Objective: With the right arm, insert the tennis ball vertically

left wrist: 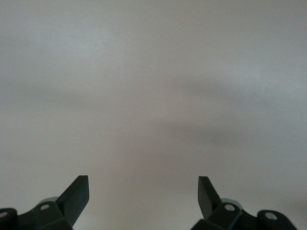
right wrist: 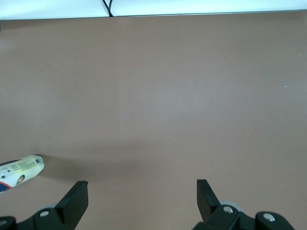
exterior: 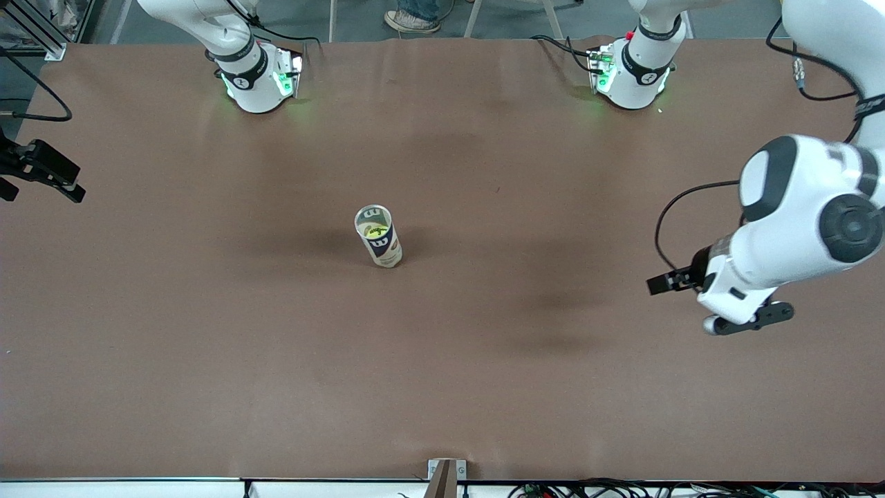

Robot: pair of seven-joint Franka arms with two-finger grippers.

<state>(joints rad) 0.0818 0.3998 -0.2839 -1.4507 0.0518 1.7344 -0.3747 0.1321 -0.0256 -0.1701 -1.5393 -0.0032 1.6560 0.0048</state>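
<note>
My right pincer (right wrist: 142,194) and left pincer (left wrist: 144,191) both gape empty over the counter (exterior: 207,332), tennis ball (exterior: 376,232) inside the upright can (exterior: 379,237).

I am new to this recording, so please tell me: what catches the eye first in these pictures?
First, the upright tennis ball can standing alone mid-table, a yellow tennis ball visible inside. Next, the left gripper, open, over the left arm's end of the table. The right gripper, also open, waits over bare table.
</note>
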